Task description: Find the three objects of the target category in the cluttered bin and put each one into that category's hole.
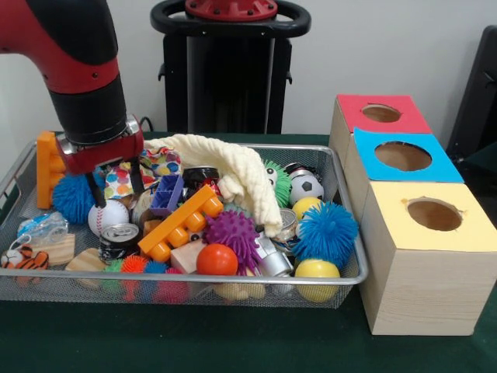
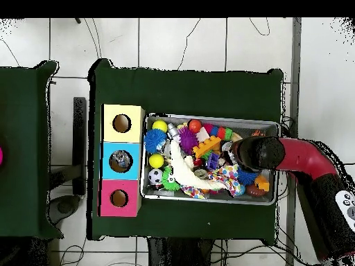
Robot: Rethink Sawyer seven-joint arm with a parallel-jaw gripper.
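Note:
The wire mesh bin (image 1: 351, 278) sits on the green table, packed with toys; it also shows in the overhead view (image 2: 208, 116). The blue-surround hole (image 1: 402, 156) is the middle one of three wooden boxes right of the bin, and in the overhead view (image 2: 120, 161) something greyish shows inside it. My gripper (image 1: 116, 184) hangs low over the bin's left end, open and empty. Its fingertips are just above a white baseball (image 1: 108, 217), beside a blue spiky ball (image 1: 74, 198). In the overhead view the arm's end (image 2: 253, 152) hides the gripper.
A cream cloth (image 1: 237, 172) drapes over the middle of the pile. Around it lie an orange brick (image 1: 182, 224), a can (image 1: 119, 241), a purple spiky ball (image 1: 233, 235), an orange ball (image 1: 217, 260) and a soccer ball (image 1: 307, 186). Red-surround (image 1: 381, 113) and yellow-surround (image 1: 434, 214) holes flank the blue one.

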